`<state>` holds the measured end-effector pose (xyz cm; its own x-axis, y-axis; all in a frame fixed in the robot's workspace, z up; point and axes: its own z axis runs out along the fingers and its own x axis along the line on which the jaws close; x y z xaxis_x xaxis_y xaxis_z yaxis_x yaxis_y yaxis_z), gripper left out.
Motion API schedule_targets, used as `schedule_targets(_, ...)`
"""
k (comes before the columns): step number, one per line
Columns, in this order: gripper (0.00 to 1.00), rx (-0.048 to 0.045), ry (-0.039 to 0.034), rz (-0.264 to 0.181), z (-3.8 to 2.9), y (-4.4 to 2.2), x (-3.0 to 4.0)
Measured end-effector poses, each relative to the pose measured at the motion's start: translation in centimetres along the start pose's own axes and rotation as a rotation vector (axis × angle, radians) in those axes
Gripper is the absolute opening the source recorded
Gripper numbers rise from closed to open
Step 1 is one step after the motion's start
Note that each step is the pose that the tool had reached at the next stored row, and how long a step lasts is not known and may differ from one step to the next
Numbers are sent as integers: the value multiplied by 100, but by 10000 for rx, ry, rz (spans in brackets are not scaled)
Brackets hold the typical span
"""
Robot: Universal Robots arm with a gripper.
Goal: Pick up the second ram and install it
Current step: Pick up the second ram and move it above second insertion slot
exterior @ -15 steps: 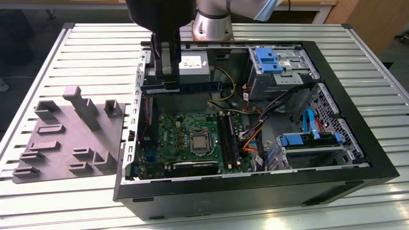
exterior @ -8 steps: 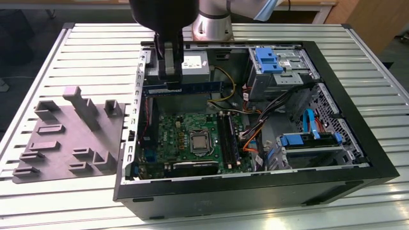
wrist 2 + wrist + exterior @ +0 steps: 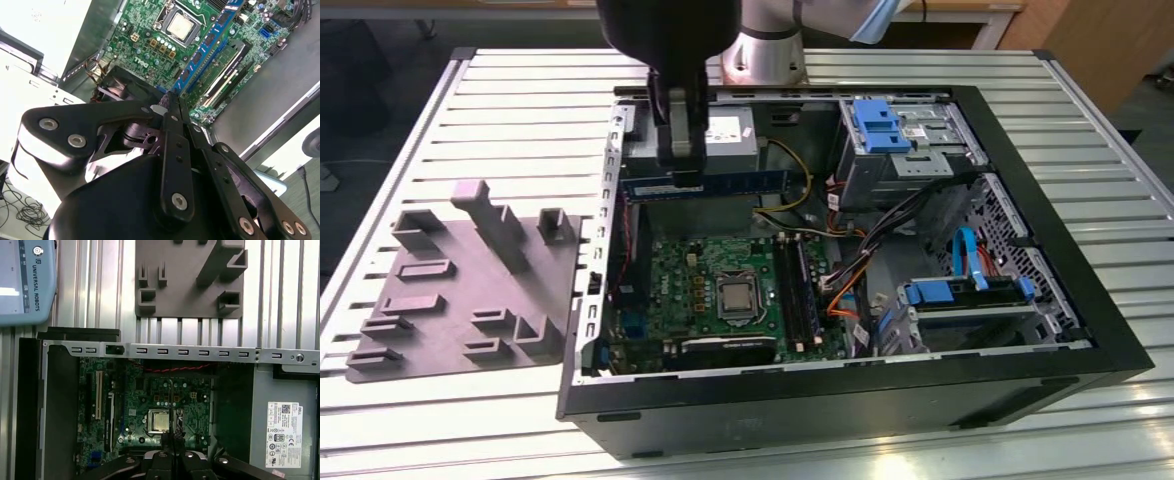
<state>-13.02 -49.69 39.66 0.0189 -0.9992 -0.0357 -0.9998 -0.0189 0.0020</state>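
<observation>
Exterior view: gripper (image 3: 680, 168) clamped on middle of memory stick (image 3: 736, 183). Stick level, above open computer case (image 3: 854, 400), near power supply (image 3: 720, 130).

Second wrist view: held stick (image 3: 210, 47) juts from closed fingers over motherboard (image 3: 145, 45). Other stick (image 3: 227, 67) seated in slot alongside.

First wrist view: processor (image 3: 159, 421) just ahead of fingertips.

Open room above board. Cables (image 3: 854, 270) crowd exterior view's right.

Grey moulded plate (image 3: 454, 290) lies on slatted table (image 3: 520, 110), outside case wall.

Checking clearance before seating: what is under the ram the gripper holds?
In the second wrist view, the second ram, shut in the gripper, hangs over the motherboard, alongside its memory slots. The board strip right beneath the stick is open.
</observation>
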Motion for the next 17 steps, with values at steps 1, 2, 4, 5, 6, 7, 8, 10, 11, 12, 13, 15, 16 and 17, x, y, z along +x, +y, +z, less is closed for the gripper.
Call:
schedule_targets(1, 11, 0, 0, 0, 0, -3, 0)
schedule_targets(2, 11, 0, 0, 0, 1, -6, 0)
schedule_targets(4, 11, 0, -1, 0, 3, -11, -1)
schedule_targets(5, 11, 0, 0, 0, 4, -14, -2)
schedule_targets(6, 11, 0, 0, 0, 5, -17, -2)
schedule_targets(7, 11, 0, -1, 0, 7, -20, -3)
schedule_targets(8, 11, 0, 0, 1, 8, -23, -4)
schedule_targets(10, 11, 0, 0, 0, 12, -28, -5)
schedule_targets(11, 11, 0, 0, 0, 15, -31, -5)
schedule_targets(12, 11, 0, 0, -1, 17, -34, -6)
schedule_targets(13, 11, 0, 0, 0, 20, -37, -7)
schedule_targets(15, 11, 0, 0, 0, 25, -42, -9)
schedule_targets(16, 11, 0, 0, 0, 28, -45, -10)
schedule_targets(17, 11, 0, 0, 0, 30, -47, -11)
